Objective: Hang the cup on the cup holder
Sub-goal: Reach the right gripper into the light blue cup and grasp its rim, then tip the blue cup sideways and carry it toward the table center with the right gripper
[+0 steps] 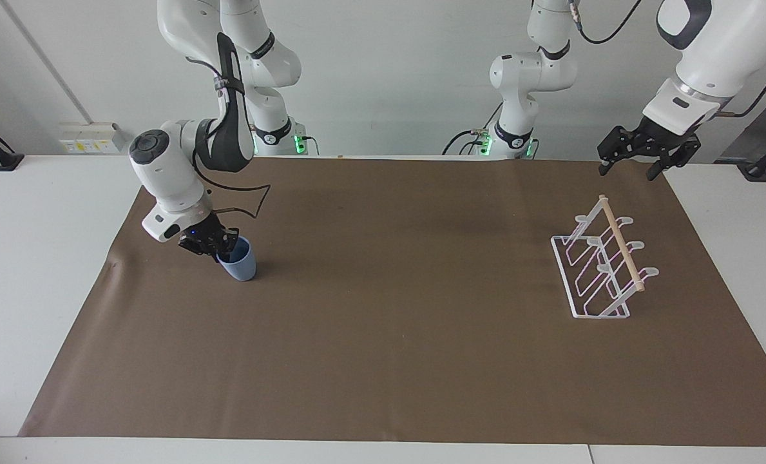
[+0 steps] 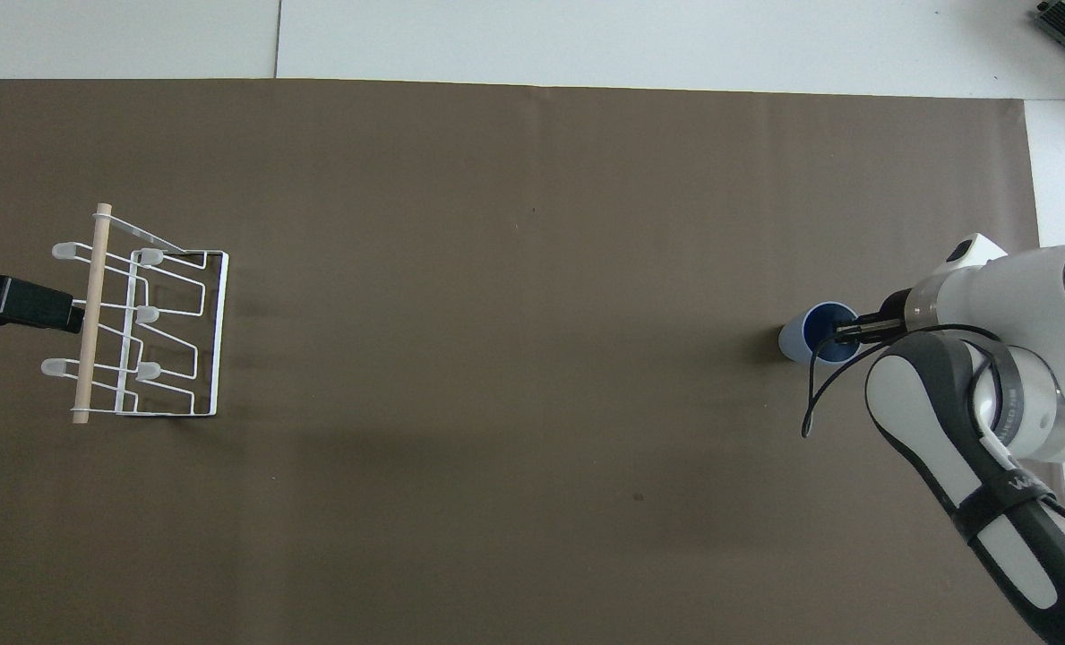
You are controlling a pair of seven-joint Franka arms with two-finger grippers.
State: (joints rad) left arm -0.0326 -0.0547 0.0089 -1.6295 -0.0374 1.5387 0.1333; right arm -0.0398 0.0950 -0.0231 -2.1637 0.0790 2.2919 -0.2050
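The cup (image 1: 238, 263) stands upright on the brown mat (image 1: 383, 361) at the right arm's end of the desk (image 1: 35, 290), well apart from the cup holder (image 1: 598, 267), which sits at the left arm's end. The right hand (image 1: 221, 245) has pinched the cup's rim on the side away from the cup holder, one finger inside the mouth and one outside. A rim pinch suits a handleless tumbler and probably leaves the mouth free to slip over a prong later. The left hand (image 1: 634, 160) waits with its fingers spread, empty, in the air just beside the cup holder. Lifting and carrying toward the cup holder likely come next.
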